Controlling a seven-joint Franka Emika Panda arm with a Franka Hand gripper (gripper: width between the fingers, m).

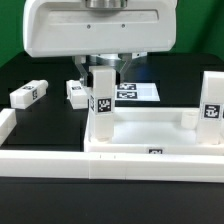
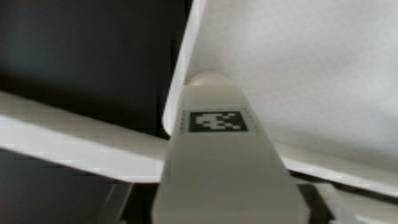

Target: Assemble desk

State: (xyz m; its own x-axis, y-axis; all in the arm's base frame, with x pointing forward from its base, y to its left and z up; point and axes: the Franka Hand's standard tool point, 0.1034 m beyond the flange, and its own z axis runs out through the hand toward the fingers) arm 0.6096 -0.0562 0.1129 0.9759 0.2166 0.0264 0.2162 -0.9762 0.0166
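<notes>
The desk top (image 1: 150,130) is lying below the pincer (image 1: 103,68) and stretching away from it toward the exterior view's right. A border rail (image 1: 50,165) is running along the near side, in front of the pincer. The marker board (image 1: 140,92) is lying flat just behind the pincer. The pincer is grasping the upper end of an upright leg (image 1: 102,100), which is hanging straight beneath it with its lower end at the top's corner. A second leg (image 1: 211,108) is standing at the corner well off toward the exterior view's right. Two loose legs (image 1: 30,93) (image 1: 78,92) are lying toward the exterior view's left of the pincer.
</notes>
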